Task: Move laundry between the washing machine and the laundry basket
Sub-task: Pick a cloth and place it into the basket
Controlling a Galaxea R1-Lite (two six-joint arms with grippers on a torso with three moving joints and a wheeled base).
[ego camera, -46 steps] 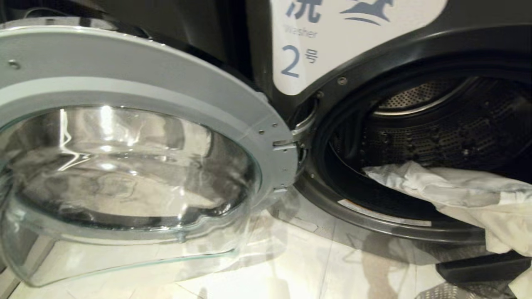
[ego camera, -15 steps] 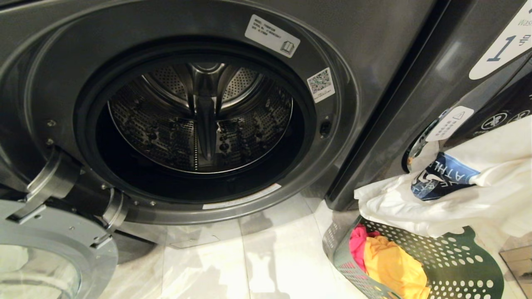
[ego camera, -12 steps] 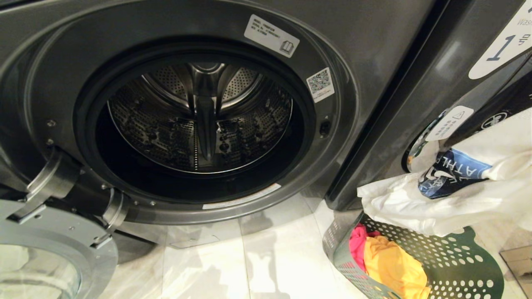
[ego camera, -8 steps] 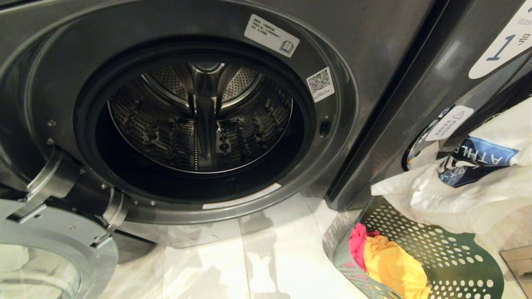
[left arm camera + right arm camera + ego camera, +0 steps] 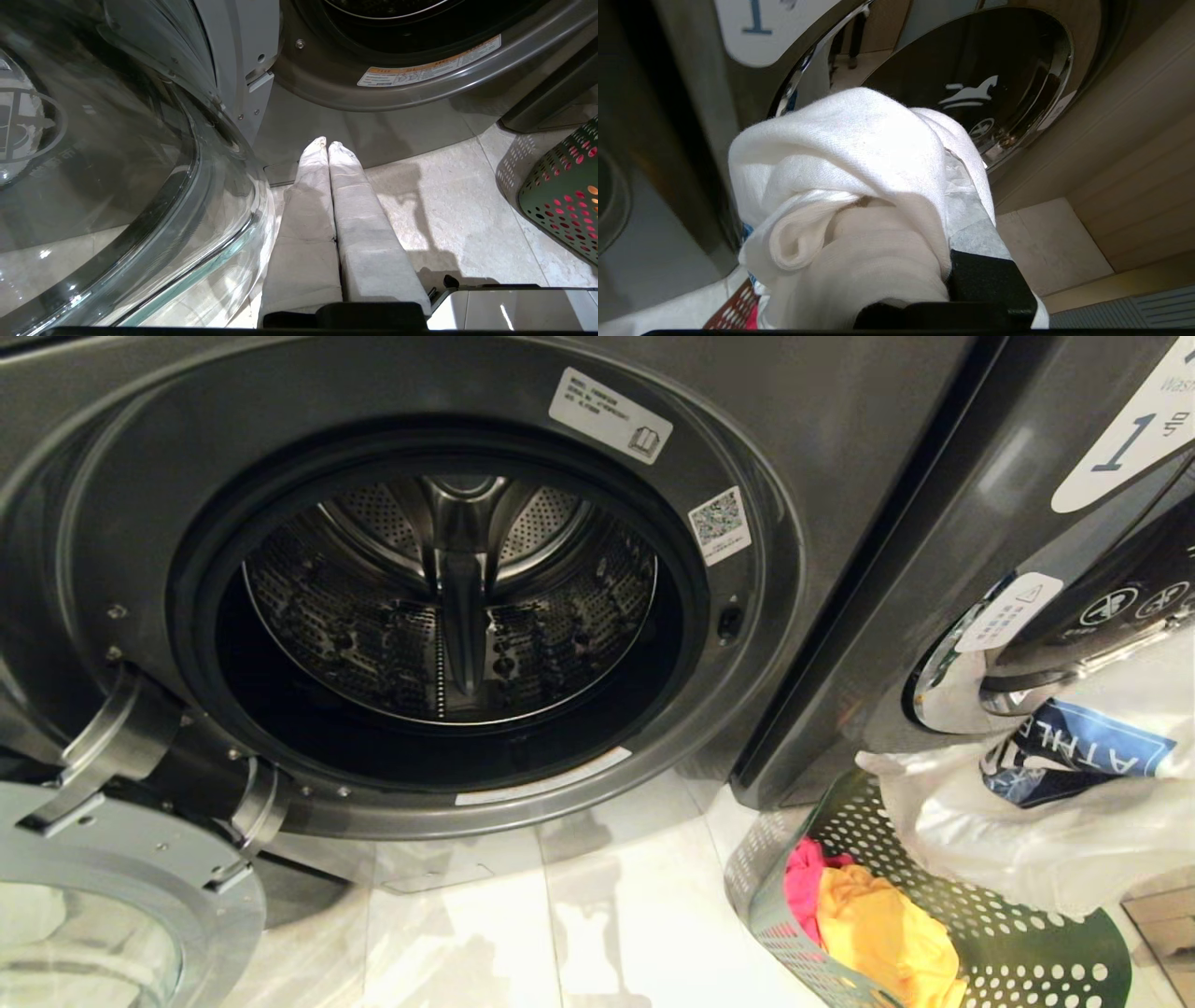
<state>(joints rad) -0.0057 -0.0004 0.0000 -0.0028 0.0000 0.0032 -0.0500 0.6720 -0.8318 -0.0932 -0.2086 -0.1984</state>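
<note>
- The white garment [image 5: 1036,831] hangs bunched over the green laundry basket [image 5: 1018,952], its long axis running roughly left-right, with the blue printed patch [image 5: 1074,761] facing the head camera.
- The right end effector [image 5: 924,242] is clamped on the garment, fabric draped over its fingers.
- The left end effector [image 5: 327,144] is fully closed and empty, above the floor beside the open washing machine door [image 5: 117,163].
- The drum [image 5: 448,607] holds no clothing.

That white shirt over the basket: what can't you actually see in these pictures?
- Right gripper: in the right wrist view the white shirt wraps over its fingers; in the head view it lies past the right edge.
- Shirt print: folds hide part of the lettering.
- Laundry basket: cut off by the bottom edge and partly covered by the shirt, so its full contents stay unknown.
</note>
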